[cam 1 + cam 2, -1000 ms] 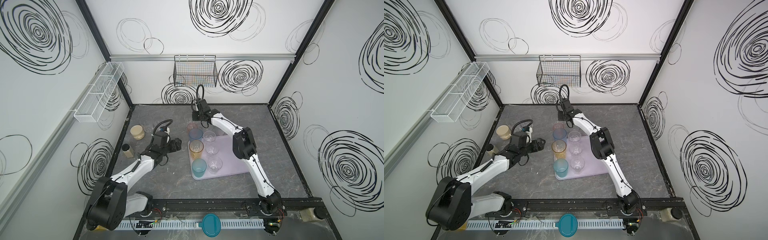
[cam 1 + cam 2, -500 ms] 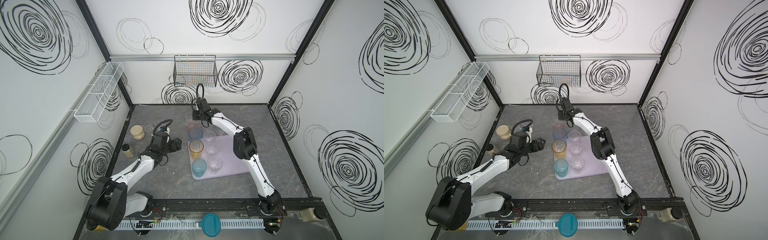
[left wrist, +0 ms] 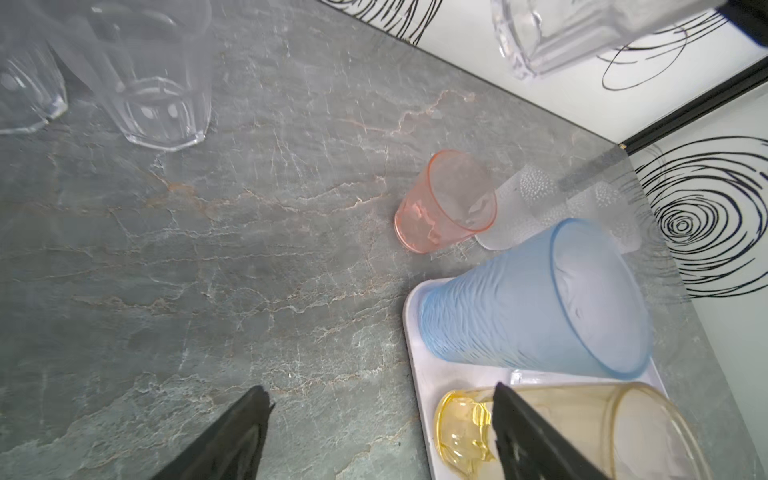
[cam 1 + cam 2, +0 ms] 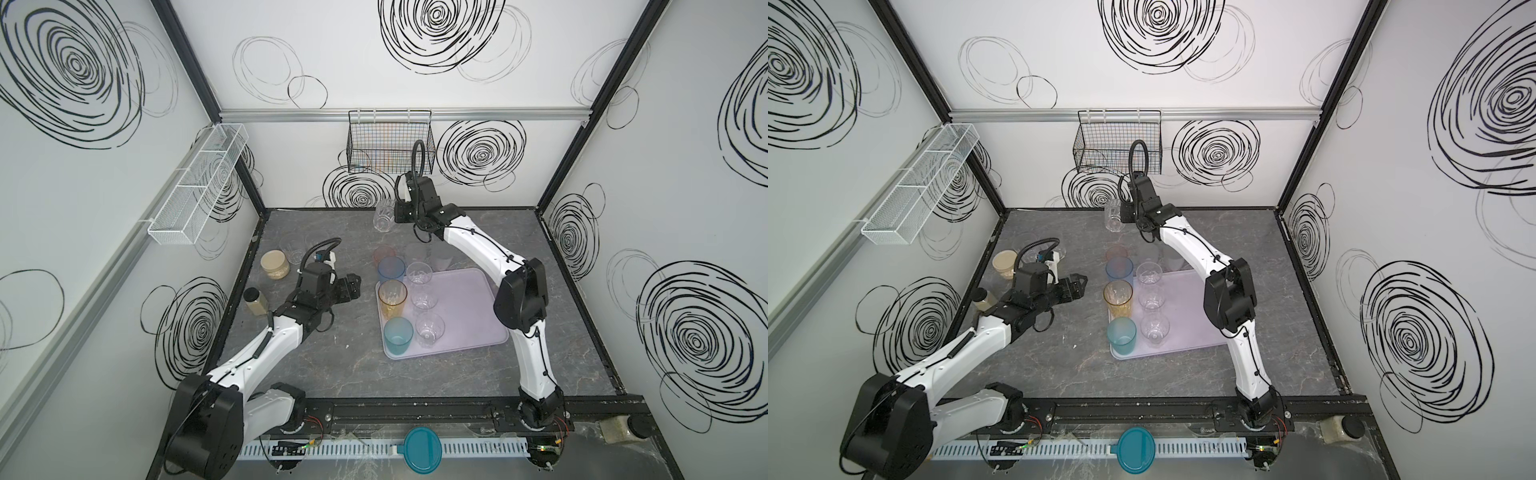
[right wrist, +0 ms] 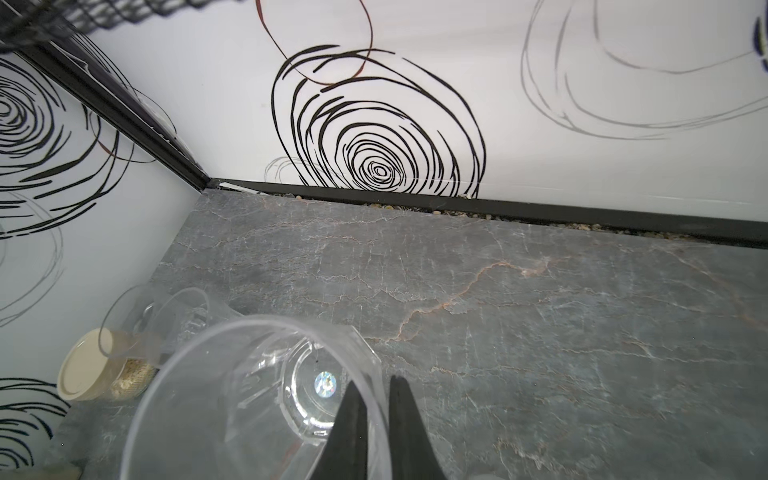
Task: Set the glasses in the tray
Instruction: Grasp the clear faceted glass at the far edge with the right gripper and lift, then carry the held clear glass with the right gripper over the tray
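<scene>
My right gripper (image 5: 376,399) is shut on the rim of a clear glass (image 5: 257,395), one finger inside and one outside. The glass hangs above the back of the table in both top views (image 4: 383,215) (image 4: 1113,216). The lilac tray (image 4: 469,316) holds a blue glass (image 4: 390,269), an amber glass (image 4: 392,297), a teal glass (image 4: 398,336) and three clear glasses (image 4: 424,298). A pink glass (image 4: 383,253) and frosted glasses (image 4: 442,259) stand just behind the tray. My left gripper (image 4: 353,286) is open and empty, left of the tray near the amber glass (image 3: 582,428).
More clear glasses (image 4: 293,249) stand at the back left beside a lidded jar (image 4: 275,264); a second jar (image 4: 255,301) is by the left wall. A black wire basket (image 4: 390,145) hangs on the back wall. A teal lid (image 4: 420,449) lies on the front rail.
The right gripper has closed on the clear glass's rim and raised it off the table at the back. The left arm has shifted a little.
</scene>
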`<state>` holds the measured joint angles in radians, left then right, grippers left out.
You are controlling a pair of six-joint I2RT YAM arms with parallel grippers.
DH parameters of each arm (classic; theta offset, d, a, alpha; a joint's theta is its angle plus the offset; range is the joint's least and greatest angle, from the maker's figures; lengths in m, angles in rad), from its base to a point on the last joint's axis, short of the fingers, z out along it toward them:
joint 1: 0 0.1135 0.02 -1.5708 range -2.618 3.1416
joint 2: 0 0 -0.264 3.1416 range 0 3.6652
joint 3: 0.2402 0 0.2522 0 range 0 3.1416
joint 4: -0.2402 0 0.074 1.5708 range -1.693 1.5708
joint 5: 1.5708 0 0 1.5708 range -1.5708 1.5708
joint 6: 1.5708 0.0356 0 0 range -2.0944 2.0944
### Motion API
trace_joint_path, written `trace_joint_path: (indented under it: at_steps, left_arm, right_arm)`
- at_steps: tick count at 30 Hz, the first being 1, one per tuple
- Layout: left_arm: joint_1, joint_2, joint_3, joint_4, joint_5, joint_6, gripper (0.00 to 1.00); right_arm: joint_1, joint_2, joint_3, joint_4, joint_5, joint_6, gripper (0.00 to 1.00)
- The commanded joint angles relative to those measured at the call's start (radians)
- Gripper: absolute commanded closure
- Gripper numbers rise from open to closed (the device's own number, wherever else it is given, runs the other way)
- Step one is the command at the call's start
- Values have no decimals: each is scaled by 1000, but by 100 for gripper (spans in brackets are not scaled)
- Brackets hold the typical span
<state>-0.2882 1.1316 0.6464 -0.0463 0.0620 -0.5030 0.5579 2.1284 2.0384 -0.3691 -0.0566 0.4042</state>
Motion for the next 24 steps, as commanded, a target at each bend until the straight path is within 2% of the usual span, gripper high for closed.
trace_joint_path:
  at_steps: [1, 9, 15, 20, 24]
  left_arm:
    - [-23, -38, 95, -41, -61, 26, 13]
    - [-130, -62, 245, -85, -125, 53, 13]
    - [-383, 16, 331, -99, -336, 218, 11]
    - [-561, 107, 370, -77, -402, 263, 10]
    - [-657, 163, 388, -53, -403, 311, 9]
  right_arm:
    - [5, -122, -77, 69, 19, 24, 89]
    - [-30, -407, -330, 75, 56, 28, 89]
    - [-114, -617, -555, 52, 72, 35, 89]
    - [-211, -754, -728, 8, 68, 33, 90]
    - [-243, -826, -849, -19, 72, 27, 90]
